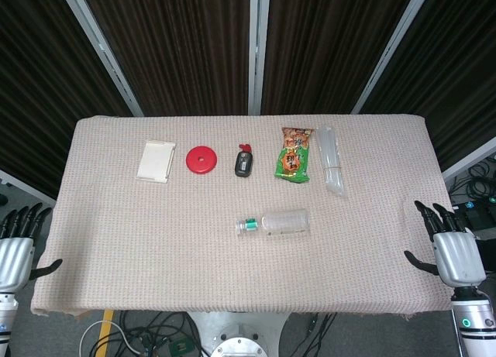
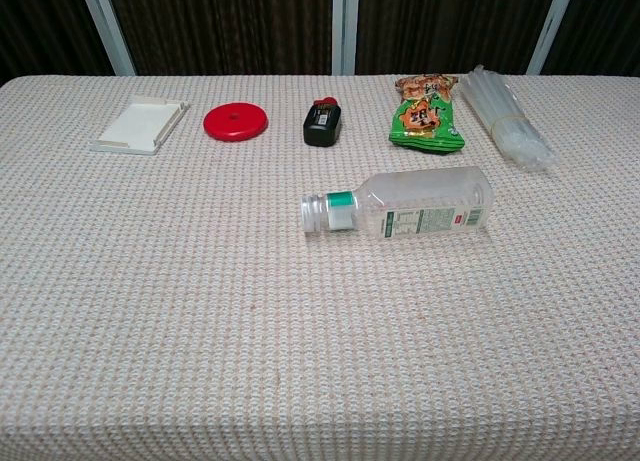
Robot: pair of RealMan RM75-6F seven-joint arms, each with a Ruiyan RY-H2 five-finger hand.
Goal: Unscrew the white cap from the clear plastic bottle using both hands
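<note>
While both arms hang off the near corners of the desk (image 1: 116, 241), the left robot hand (image 1: 17, 248) sits beyond the left edge and the right robot hand (image 1: 453, 252) beyond the right edge, each with fingers spread and nothing in them; only the head view shows them. The desk is covered by a pale woven cloth, and behind it stand dark ribbed curtains (image 1: 178, 47) split by light metal posts. Cables (image 1: 132, 334) lie on the floor below the near edge.

The clear plastic bottle (image 2: 420, 205) lies on its side about mid-desk, slightly right of centre, well apart from both robot hands and somewhat closer to the right one. Its white cap (image 2: 316, 212) points left, with a green band just behind it.

Along the far side sits a row, left to right: a white tray (image 2: 140, 126), a red disc (image 2: 236, 121), a small black bottle (image 2: 322, 123), a green snack packet (image 2: 426, 114) and a clear bundle of tubes (image 2: 505, 116). The bottle lies nearer than this row, and bare cloth stretches between it and the near and side edges.
</note>
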